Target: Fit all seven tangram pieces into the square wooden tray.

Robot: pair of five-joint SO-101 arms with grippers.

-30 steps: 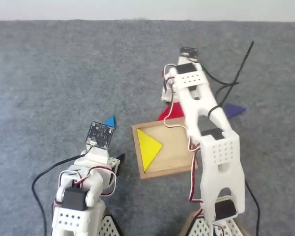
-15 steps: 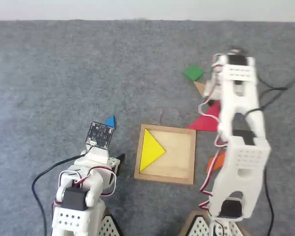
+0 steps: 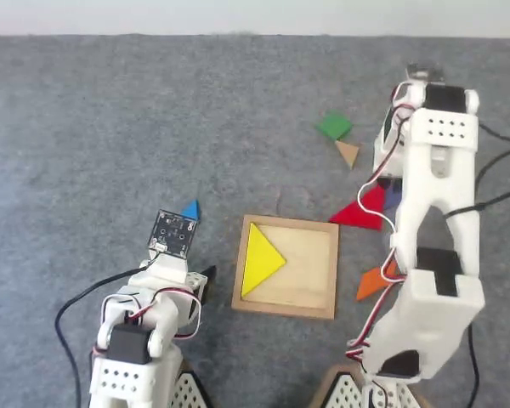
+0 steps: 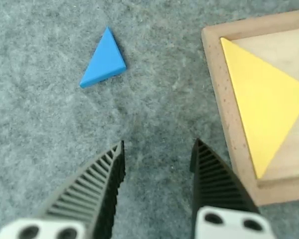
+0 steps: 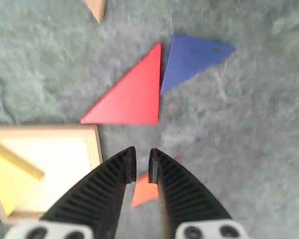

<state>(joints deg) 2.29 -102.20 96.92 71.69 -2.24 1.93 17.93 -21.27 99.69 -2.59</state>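
Grey felt-like worktop [image 3: 110, 127], pale wall strip [image 3: 238, 15] along the far edge.

Left arm [image 3: 144, 331] sits nearest, low on the near-left side. Left jaws wide open, nothing in them, over bare felt between the small blue triangle [image 4: 104, 57] and the tray's near-left rim. No contact with either.

Right arm [image 3: 429, 255] stretches from the near edge out along the right side. Right jaws almost closed with only a thin slit between them, holding nothing. In the wrist view they hang over the orange piece [image 3: 376, 280], which lies on the felt just right of the tray.

Square wooden tray [image 3: 290, 220] is mid-worktop between the two arms. Yellow triangle [image 3: 259, 257] lies inside it against the left wall; the rest of the floor is bare wood.

Red triangle [image 3: 361, 211] lies off the tray's far-right corner, close to it. Dark blue piece [image 5: 189, 57] is edge to edge with the red one, partly under the right arm in the high view.

Farther out are a small tan triangle [image 3: 348, 152], then a green square [image 3: 333, 126], near each other and well apart from the tray.
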